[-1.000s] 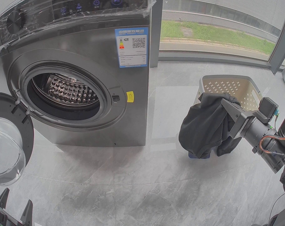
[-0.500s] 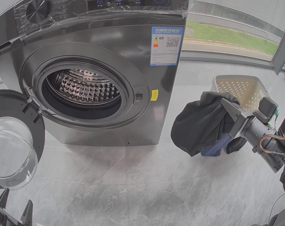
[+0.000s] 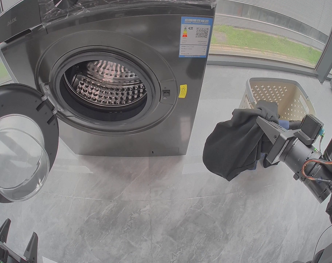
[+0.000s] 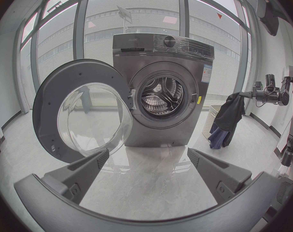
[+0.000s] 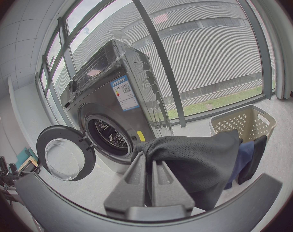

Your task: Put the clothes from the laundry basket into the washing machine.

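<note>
My right gripper (image 3: 262,123) is shut on a dark garment (image 3: 235,143) that hangs off the floor, in front of the beige laundry basket (image 3: 279,94). A blue garment (image 3: 283,124) hangs bunched with it. In the right wrist view the shut gripper (image 5: 148,163) pinches the dark cloth (image 5: 198,158), with the blue piece (image 5: 244,158) behind. The grey washing machine (image 3: 111,92) stands to the left, its round door (image 3: 20,143) swung wide and its drum (image 3: 107,86) bare. My left gripper (image 4: 147,152) is open and holds nothing, low and facing the washer (image 4: 162,91).
The open door (image 4: 82,110) juts out on the washer's left side. Bare grey floor (image 3: 155,201) lies between me, the washer and the basket (image 5: 243,123). Tall windows (image 3: 268,26) run behind the basket.
The head view has shifted, so the washer now sits further right and higher in the picture. The held clothes have swung slightly, and the blue piece is now mostly tucked behind the dark one.
</note>
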Motion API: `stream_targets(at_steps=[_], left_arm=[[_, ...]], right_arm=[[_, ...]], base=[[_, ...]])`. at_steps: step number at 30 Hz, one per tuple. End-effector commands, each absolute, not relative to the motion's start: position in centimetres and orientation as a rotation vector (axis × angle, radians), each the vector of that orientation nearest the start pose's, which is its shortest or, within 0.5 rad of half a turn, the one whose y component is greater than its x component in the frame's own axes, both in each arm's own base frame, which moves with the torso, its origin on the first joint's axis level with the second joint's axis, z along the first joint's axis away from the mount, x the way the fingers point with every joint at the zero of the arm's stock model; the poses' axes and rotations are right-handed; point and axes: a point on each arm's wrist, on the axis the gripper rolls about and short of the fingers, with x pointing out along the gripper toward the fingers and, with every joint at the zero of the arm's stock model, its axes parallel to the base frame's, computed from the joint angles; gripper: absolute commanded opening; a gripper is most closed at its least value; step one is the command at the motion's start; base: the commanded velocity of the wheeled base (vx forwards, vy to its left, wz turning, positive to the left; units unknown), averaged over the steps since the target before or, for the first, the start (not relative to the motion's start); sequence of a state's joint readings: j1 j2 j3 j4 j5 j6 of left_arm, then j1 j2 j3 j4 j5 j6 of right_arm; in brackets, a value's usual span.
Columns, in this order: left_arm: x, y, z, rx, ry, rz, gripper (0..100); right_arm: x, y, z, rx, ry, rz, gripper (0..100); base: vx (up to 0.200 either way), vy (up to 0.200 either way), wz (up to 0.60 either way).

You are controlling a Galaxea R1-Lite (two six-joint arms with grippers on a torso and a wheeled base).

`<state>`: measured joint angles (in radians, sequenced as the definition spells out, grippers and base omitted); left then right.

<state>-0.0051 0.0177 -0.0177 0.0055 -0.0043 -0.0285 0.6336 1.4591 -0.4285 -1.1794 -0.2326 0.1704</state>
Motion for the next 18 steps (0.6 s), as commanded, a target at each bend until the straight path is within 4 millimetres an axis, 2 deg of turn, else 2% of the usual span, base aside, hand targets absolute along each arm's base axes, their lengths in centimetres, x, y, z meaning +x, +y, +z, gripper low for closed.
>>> stream_targets(at_steps=[1,5,18], left_arm=[[-2.22,0.0,7.56,-0.028,0.012,-0.009,100],[-2.22,0.0,7.56,-0.028,0.012,-0.009,100],[-2.22,0.0,7.56,-0.028,0.012,-0.009,100]], right_arm=[[18.1,12.65,20.04,0.229,-0.094,0.41,0],[18.0,12.58,19.95,0.228,-0.091,0.411,0],[18.0,12.58,19.95,0.228,-0.092,0.41,0]], base=[[0.0,0.0,0.0],[0.0,0.0,0.0],[0.0,0.2,0.0]])
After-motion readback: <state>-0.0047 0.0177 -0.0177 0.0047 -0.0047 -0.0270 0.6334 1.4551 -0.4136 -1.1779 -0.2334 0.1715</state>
